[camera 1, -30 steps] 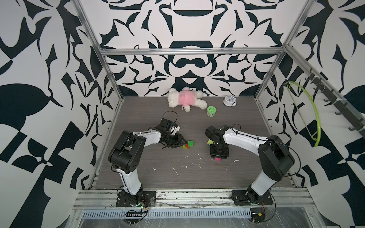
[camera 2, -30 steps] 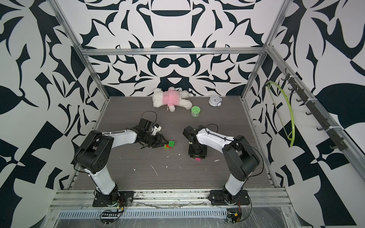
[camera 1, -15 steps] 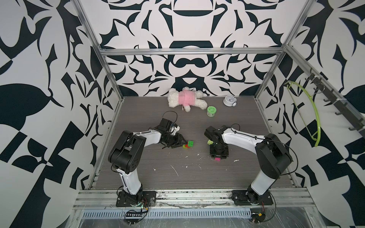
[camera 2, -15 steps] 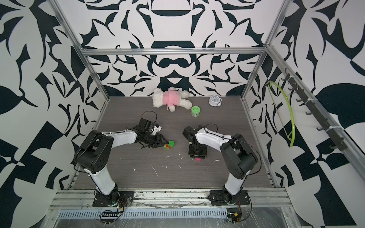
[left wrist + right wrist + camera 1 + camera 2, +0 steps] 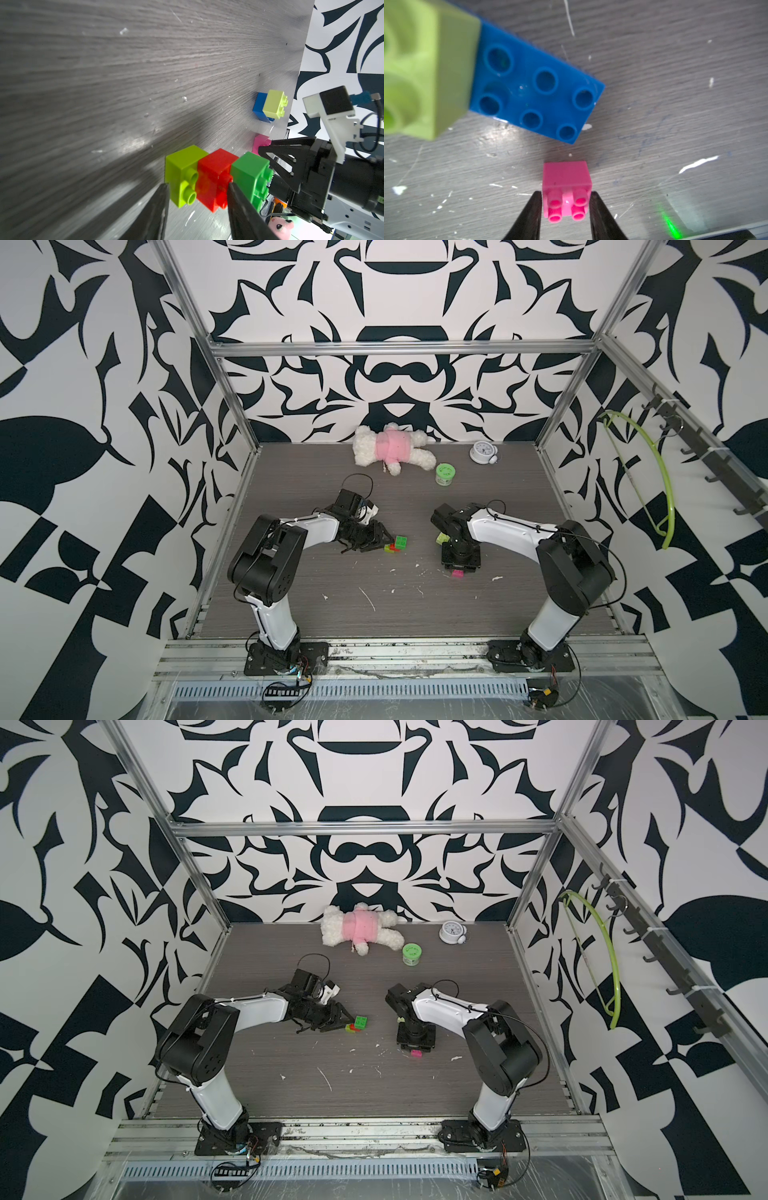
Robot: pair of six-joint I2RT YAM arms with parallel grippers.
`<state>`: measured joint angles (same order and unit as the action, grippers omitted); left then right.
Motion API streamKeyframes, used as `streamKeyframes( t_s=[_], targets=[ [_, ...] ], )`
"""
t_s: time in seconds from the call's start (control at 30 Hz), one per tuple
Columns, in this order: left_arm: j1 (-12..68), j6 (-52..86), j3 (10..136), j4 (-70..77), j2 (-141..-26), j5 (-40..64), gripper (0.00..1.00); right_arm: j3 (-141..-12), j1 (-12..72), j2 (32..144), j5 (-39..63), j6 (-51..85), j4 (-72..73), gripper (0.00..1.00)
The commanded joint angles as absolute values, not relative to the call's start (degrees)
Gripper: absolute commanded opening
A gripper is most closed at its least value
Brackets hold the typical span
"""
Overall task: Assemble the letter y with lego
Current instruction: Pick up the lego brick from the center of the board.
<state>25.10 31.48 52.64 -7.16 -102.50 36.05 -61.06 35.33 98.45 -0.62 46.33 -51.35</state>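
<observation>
Pink brick (image 5: 566,180) pinched by right gripper (image 5: 565,194), brick row (image 5: 216,166) by left gripper (image 5: 197,184).
The blue brick (image 5: 533,91) lies just ahead of the right tips. The left tips squeeze the row's lime and red parts; its green brick (image 5: 249,170) sits outside.

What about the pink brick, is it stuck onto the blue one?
No: in the right wrist view the pink brick lies apart from the blue brick, table showing between them.

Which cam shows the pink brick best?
Right wrist: the pink brick sits close, studs visible, between the tips of the right gripper. Left wrist shows only its corner behind that gripper. In both top views it is a tiny speck.
</observation>
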Motion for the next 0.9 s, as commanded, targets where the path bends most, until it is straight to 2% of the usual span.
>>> streamKeyframes(
  t_s=[0.0,0.37,0.77,0.87],
  targets=[
    [24.4,30.9,50.6,-11.2,-103.2,31.5,0.49,-61.4,35.0,98.4,-0.6,46.1,-51.7,0.4],
    [24.4,30.9,50.6,-11.2,-103.3,31.5,0.49,-61.5,34.7,94.8,-0.5,44.3,-51.3,0.29],
    [24.4,30.8,50.6,-11.2,-103.1,31.6,0.49,-60.5,33.5,96.5,0.6,42.5,-52.0,0.34],
    [24.4,30.8,50.7,-11.2,-103.1,31.6,0.49,-60.8,33.5,97.2,0.4,41.9,-52.7,0.42]
  ],
)
